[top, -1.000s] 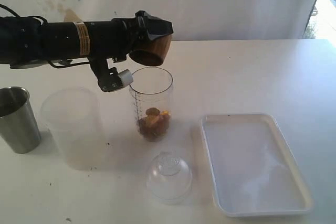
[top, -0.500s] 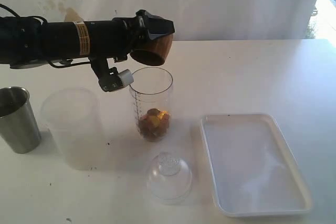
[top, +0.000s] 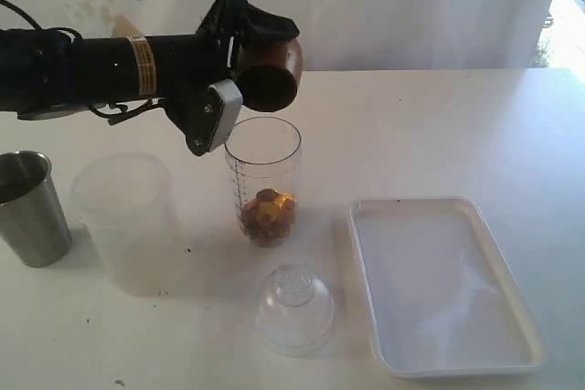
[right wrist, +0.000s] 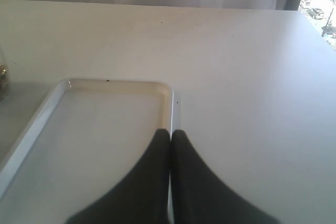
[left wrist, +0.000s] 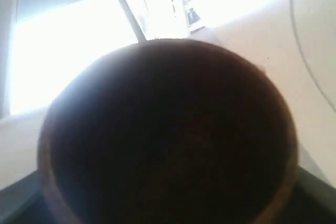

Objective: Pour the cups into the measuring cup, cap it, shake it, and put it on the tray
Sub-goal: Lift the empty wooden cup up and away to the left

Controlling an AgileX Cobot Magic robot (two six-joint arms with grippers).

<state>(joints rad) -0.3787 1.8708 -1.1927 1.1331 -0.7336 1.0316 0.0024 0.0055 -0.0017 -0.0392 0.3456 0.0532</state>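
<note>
The tall clear graduated measuring cup (top: 263, 180) stands between the big frosted plastic cup (top: 128, 221) and the shallow white tray (top: 402, 367), brown and golden pieces (top: 267, 215) heaped in its bottom. Just above its rim the left gripper (top: 260, 52), clamped on the rounded brown wooden cup (top: 274, 84), has rolled its wrist since a moment ago. That pour looks finished, with the steel tumbler (top: 32, 212) and frosted cup still to go. The right gripper (right wrist: 170, 140) hangs clenched short of the tray.
</note>
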